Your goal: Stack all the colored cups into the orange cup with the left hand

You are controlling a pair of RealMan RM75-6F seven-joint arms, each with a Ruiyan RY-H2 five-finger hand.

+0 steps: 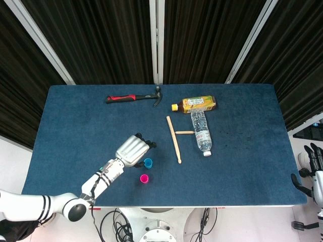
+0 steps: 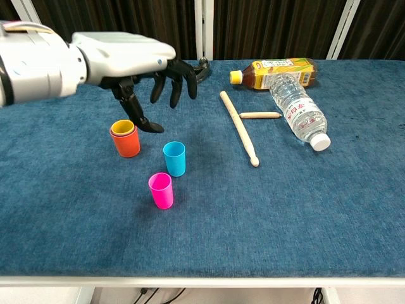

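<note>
Left hand empty, fingers spread, hovers above blue cup. Yellow cup nested in orange cup, left of blue. Pink cup nearer. Risk: descending fingers topple blue cup or knock pink one.
</note>
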